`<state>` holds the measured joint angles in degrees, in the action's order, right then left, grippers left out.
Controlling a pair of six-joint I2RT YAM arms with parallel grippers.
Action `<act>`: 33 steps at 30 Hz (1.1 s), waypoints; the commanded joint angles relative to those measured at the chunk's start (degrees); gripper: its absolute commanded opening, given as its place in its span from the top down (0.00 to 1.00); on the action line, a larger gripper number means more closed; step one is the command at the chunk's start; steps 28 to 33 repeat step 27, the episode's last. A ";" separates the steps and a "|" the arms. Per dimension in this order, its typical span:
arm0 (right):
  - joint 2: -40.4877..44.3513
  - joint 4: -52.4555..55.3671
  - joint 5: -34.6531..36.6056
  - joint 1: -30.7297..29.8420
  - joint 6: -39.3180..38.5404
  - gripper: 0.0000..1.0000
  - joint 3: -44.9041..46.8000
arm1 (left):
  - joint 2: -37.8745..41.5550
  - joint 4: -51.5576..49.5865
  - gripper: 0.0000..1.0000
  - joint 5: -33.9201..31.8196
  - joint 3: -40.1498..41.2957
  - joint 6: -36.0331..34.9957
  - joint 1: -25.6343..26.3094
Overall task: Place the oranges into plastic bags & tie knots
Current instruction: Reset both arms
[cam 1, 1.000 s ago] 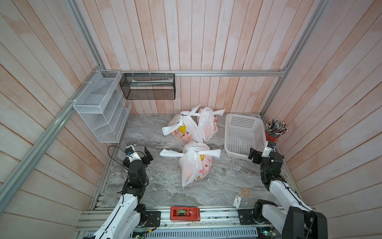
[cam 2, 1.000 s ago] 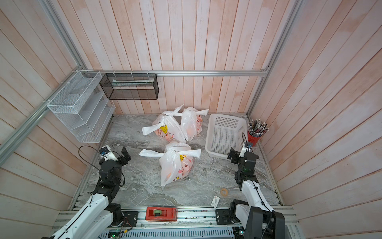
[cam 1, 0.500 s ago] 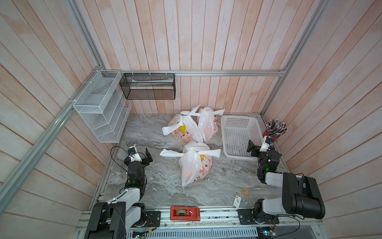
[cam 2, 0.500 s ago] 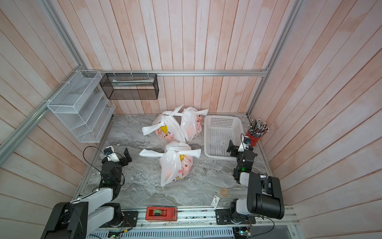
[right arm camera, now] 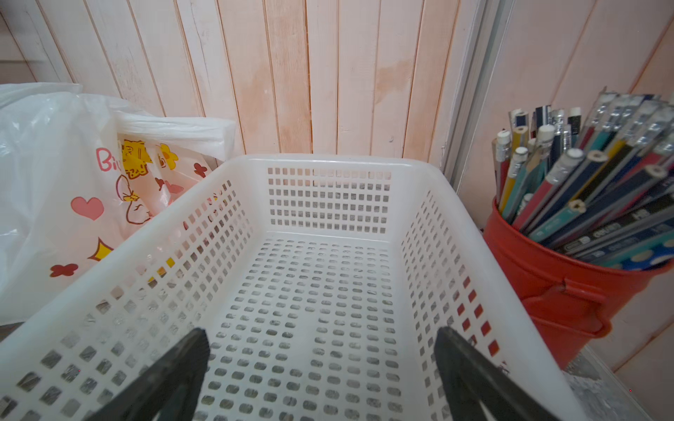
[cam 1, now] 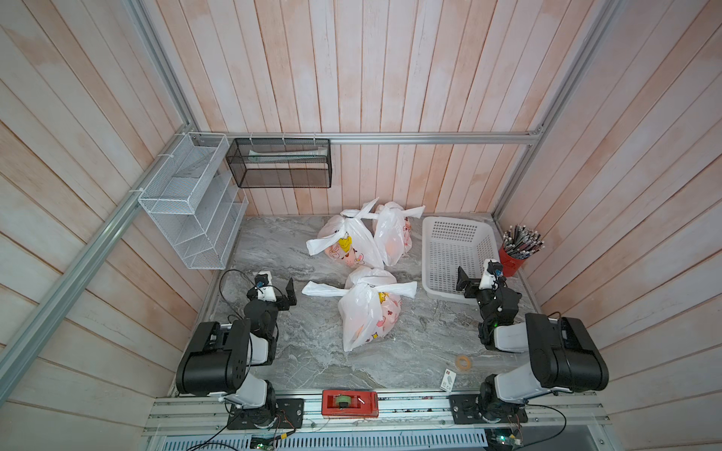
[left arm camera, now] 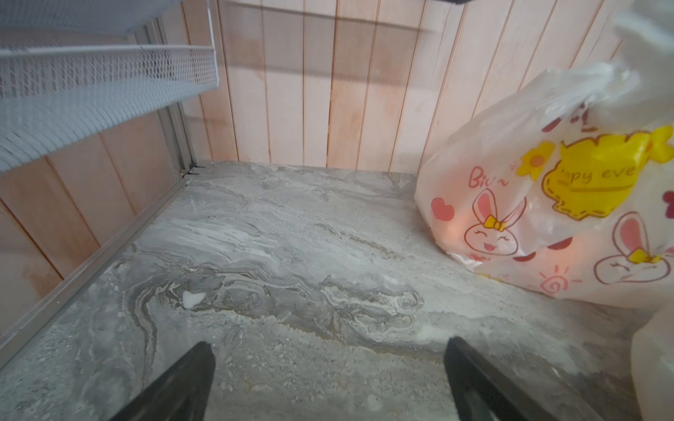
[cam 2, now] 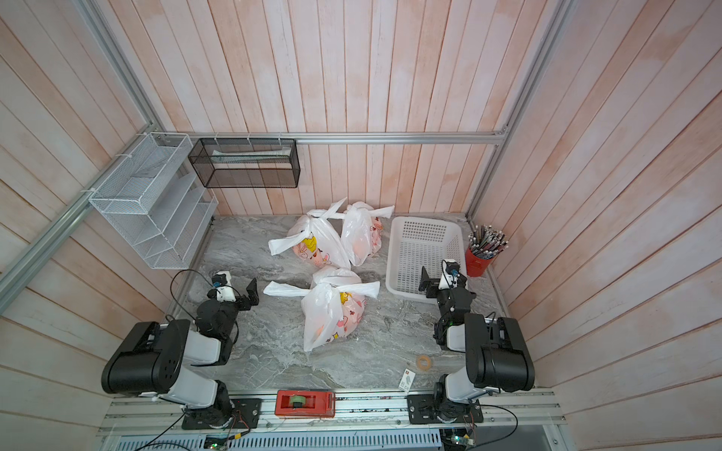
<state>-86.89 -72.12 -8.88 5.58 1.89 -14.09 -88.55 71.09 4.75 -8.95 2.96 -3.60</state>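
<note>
Three plastic bags (cam 1: 367,316) lie with knots (cam 1: 361,291) tied; the basket (right arm camera: 330,160) ahead of the right hand (right arm camera: 322,339) is empty. It and the left hand (left arm camera: 328,350) gape, holding nothing: seemingly finished.

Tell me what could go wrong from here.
The open right gripper hangs over the white perforated basket; lowering or swinging might catch its rim or knock the red pencil cup beside it.
The front bag has a loose handle strip pointing toward the open left gripper; a sweep could snag it and loosen the knot.
</note>
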 commanded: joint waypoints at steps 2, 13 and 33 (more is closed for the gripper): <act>-0.10 3.63 0.93 -0.40 -0.48 0.02 -0.09 | 0.02 -5.46 0.00 -2.22 -6.50 0.80 -0.18; -0.11 3.47 0.97 -0.57 -0.47 0.02 -0.06 | 0.47 -6.62 0.00 -3.93 -6.87 0.00 1.00; -0.12 3.53 1.00 -0.57 -0.52 0.01 -0.06 | 0.26 -7.89 0.00 -4.84 -7.57 -0.76 1.84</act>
